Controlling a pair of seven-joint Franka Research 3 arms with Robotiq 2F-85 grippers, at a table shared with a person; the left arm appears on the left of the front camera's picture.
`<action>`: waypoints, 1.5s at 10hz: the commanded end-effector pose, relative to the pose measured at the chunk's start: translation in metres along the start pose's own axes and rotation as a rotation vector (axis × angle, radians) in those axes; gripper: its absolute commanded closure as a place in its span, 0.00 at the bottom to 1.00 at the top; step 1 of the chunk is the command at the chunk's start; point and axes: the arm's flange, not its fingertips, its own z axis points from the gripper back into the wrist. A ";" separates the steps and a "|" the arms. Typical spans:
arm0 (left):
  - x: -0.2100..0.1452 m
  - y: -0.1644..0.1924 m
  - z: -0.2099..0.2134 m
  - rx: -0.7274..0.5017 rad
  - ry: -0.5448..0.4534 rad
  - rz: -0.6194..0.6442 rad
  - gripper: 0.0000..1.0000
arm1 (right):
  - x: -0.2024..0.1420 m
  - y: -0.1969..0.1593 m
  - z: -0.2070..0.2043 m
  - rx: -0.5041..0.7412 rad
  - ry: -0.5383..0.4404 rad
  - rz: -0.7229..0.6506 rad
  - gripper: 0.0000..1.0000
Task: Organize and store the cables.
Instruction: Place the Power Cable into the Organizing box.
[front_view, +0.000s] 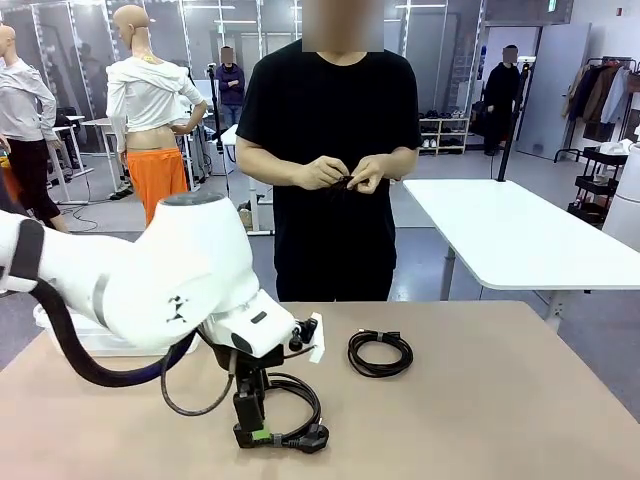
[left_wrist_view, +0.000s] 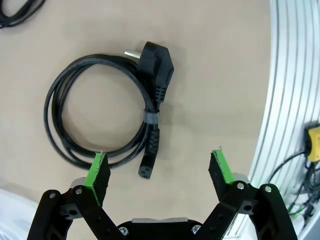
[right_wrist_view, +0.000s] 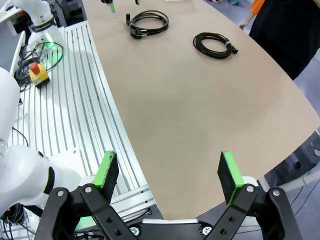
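Two coiled black cords are out on the table (front_view: 450, 410) right now, and going by how things stand I'd say we're at the "pick up the first one" step. The near coil (left_wrist_view: 59, 107), the one with the chunky plug (left_wrist_view: 155, 65) and a grey band round it, lies flat just past the fingertips of the left pincer (left_wrist_view: 159, 152). That pincer is spread wide with nothing in it. The far coil (front_view: 380, 354) sits nearer the person's side, also flat and banded. The right pincer (right_wrist_view: 167, 167) is wide apart and empty too, hanging off near the table's edge, well away from both cords. Meanwhile the person (front_view: 335, 150) stands across the table, both hands (front_view: 345, 174) together on something small and dark, can't tell what, maybe another cord. There's a pale plastic bin (front_view: 95, 335) by the left arm, which I'm guessing is where the cables go. Next move, imo: line the left pincer up over the banded bit, go low, then close, because grabbing just one loop could let the coil sag open.
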 end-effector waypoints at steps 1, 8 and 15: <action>0.016 0.008 -0.023 0.008 0.011 -0.014 0.00 | 0.001 0.001 0.001 -0.003 -0.012 0.018 0.00; 0.027 0.022 -0.068 0.021 0.077 -0.050 0.00 | 0.001 0.001 0.001 -0.003 -0.012 0.018 0.00; 0.019 0.022 -0.071 0.005 0.111 -0.050 1.00 | 0.001 0.001 0.001 -0.003 -0.012 0.018 0.00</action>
